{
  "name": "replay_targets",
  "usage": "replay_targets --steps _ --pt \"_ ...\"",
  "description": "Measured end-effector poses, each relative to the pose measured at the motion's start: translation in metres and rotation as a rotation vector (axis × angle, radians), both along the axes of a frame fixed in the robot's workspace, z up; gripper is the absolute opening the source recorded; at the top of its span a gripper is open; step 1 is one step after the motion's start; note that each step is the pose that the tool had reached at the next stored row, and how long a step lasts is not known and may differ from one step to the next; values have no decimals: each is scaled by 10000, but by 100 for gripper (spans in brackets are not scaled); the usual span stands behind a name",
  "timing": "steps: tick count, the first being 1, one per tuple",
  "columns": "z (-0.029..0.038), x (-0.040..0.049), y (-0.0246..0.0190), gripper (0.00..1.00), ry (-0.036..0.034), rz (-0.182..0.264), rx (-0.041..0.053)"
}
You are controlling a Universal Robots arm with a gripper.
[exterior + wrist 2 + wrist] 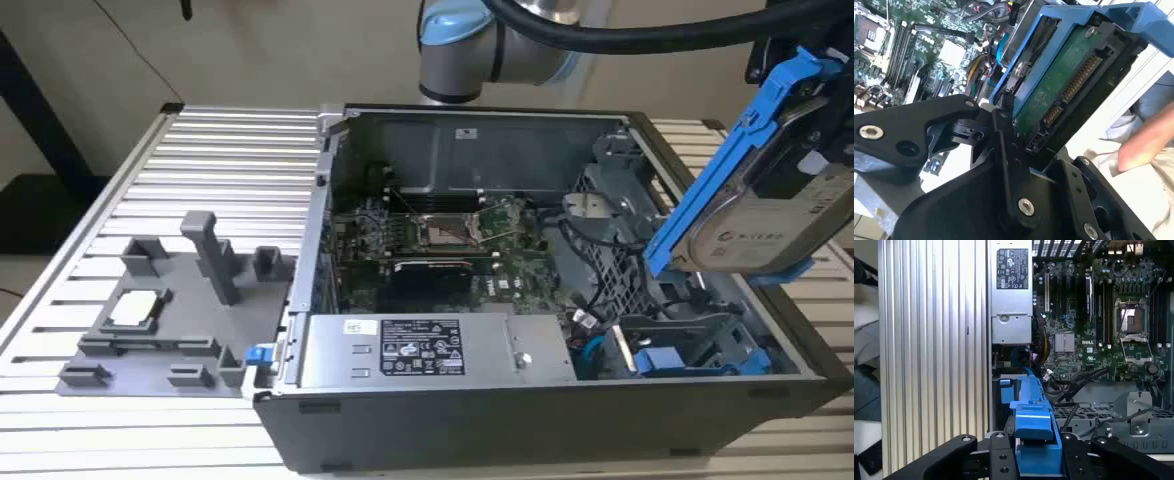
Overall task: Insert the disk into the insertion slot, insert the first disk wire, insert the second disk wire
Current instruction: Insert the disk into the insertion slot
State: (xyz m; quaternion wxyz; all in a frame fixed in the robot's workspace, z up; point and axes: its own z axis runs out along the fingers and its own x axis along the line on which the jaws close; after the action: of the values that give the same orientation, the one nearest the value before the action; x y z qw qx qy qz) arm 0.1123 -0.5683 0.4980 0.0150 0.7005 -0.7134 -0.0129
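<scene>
Exterior view: the disk (771, 215) hangs in the air above the end of the open computer case (467, 112) at the exterior view's right, well clear of the drive cage (674, 325) below. Its long axis stands steep, the upper end leaning toward the exterior view's right and the lower end aimed down at the cage; the labelled silver face looks toward the camera. Which bay of the cage is the slot cannot be told from here. The case sits on a slatted metal surface (214, 160).

Second wrist view: the pincer (1036, 150) is clamped on one end of the disk (1064, 85), black fingers (1004, 130) pressed to its blue frame, with the green circuit-board face and connector row turned to the camera. A person's arm (1146, 145) lies near the case.

First wrist view: the disk (1034, 415) appears edge-on between the closed pincer (1034, 442), its length running toward the cables (1074, 377) and motherboard (1094, 315).

The risks, by judgement: gripped at one end and so steeply tilted, the disk could pivot in the grasp, or meet the bay crooked and jam on the cage wall or snag loose cables.
</scene>
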Motion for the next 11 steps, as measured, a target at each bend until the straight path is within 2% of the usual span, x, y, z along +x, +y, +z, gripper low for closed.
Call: replay_targets --steps 6,11 --pt "-3 0 0 33 0 0 0" --pt "-40 0 0 33 -6 0 0"
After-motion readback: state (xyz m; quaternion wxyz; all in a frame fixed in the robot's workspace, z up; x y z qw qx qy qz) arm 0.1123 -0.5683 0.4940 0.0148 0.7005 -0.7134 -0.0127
